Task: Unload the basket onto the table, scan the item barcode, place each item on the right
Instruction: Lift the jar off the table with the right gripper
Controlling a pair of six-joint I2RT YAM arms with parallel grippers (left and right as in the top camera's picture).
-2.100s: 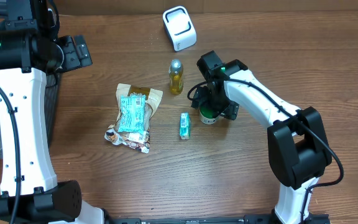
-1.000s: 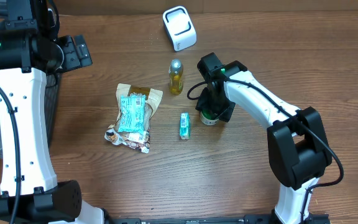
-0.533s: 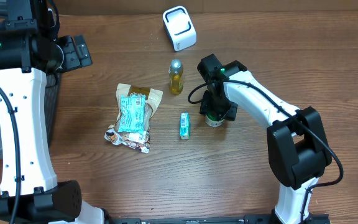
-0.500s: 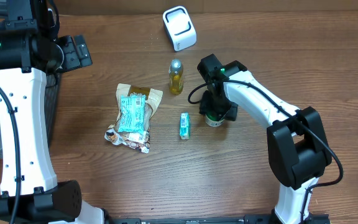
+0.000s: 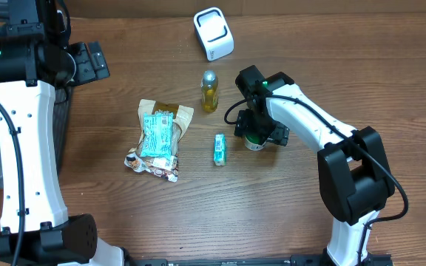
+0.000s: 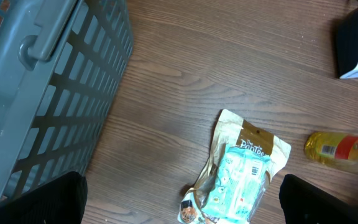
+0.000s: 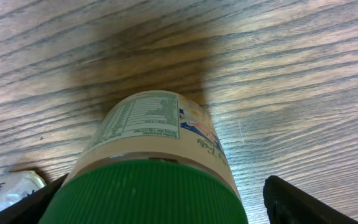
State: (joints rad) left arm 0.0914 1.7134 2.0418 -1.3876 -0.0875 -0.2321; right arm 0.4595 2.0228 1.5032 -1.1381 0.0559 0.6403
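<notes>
Right gripper (image 5: 258,134): jaws still open, not clamping, straddling the green-lidded jar (image 7: 151,134). Jar stands upright on the table (image 5: 361,66), well apart from the white scanner (image 5: 214,34). Left gripper (image 6: 184,196): wide apart, empty.

Tabletop (image 5: 124,214): we record brown wood grain.
Resting on it: we count scanner (image 5: 213,33), bottle (image 5: 209,91), jar (image 7: 148,124), carton (image 5: 220,148), snack packets (image 5: 158,137).

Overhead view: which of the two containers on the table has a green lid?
The short jar right of the teal box; its lid is green. The yellow bottle has a silvery cap.
</notes>
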